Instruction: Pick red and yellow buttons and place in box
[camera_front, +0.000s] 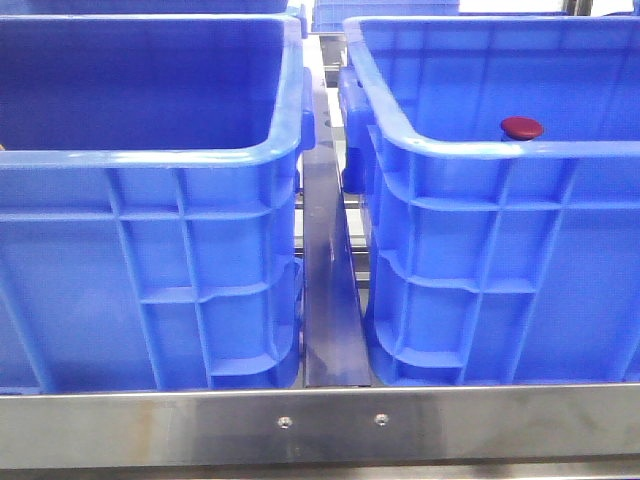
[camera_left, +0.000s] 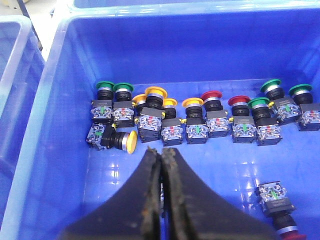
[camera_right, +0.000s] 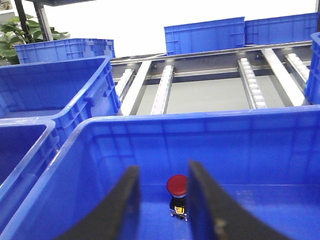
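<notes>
Several yellow buttons (camera_left: 130, 142) and red buttons (camera_left: 211, 95) lie among others on the floor of the darker blue crate (camera_left: 175, 45) in the left wrist view. My left gripper (camera_left: 162, 151) hovers over that crate, shut and empty, near the toppled yellow one. One red button (camera_right: 177, 185) stands upright on the floor of the box (camera_right: 200, 121), the lighter right-hand crate (camera_front: 480, 150). Its cap (camera_front: 521, 127) shows over the rim in the front view. My right gripper (camera_right: 164, 168) is open but well back from it, not touching. Neither gripper shows in the front view.
Green-capped buttons (camera_left: 105, 85) sit mixed in the same row. The darker crate (camera_front: 150, 160) stands left of the box, with a metal strip (camera_front: 330, 300) between them and a steel rail (camera_front: 320, 425) in front. Roller tracks (camera_right: 210, 90) and more blue crates (camera_right: 205, 35) lie beyond.
</notes>
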